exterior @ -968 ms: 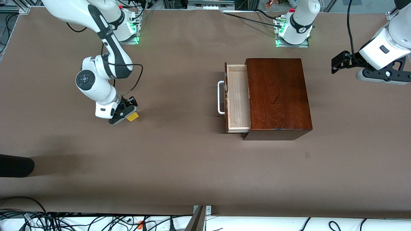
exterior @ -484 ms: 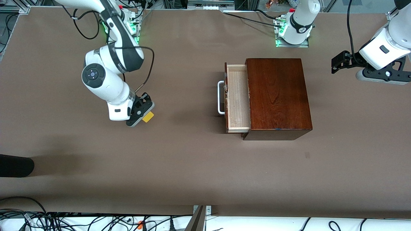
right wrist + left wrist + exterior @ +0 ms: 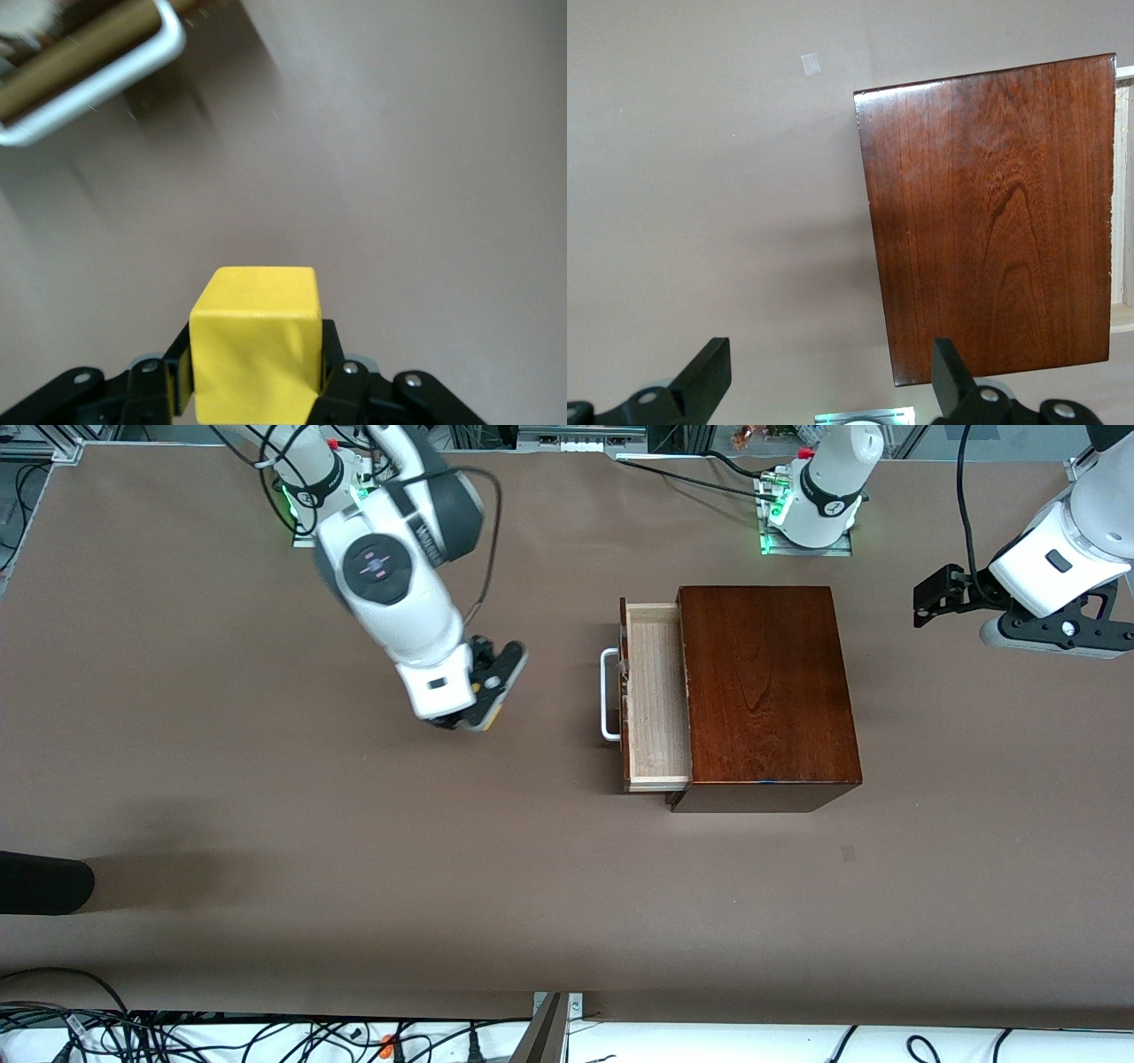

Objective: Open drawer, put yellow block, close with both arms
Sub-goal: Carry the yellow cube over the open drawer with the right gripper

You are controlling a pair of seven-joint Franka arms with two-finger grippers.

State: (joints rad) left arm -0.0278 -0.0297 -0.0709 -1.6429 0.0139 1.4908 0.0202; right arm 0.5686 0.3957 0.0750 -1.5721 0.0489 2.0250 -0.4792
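Yellow block [image 3: 255, 341] is pinched by the right gripper [image 3: 483, 704] above bare table, ready for the open drawer [image 3: 657, 691] at 3 o'clock; left gripper [image 3: 824, 385] is held spread, waiting.

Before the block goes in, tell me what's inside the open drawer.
The pulled-out part of the drawer shows only bare pale wood. The rest is covered by the box, so its contents cannot be seen.

- Right arm [image 3: 390, 576] reaches out from its base over the table; right gripper [image 3: 257, 376] up in the air, fingers clamped on the yellow block [image 3: 255, 341].
- Left arm [image 3: 1054, 571] waits raised at its end of the table; left gripper [image 3: 828, 390] fingers spread apart, empty.
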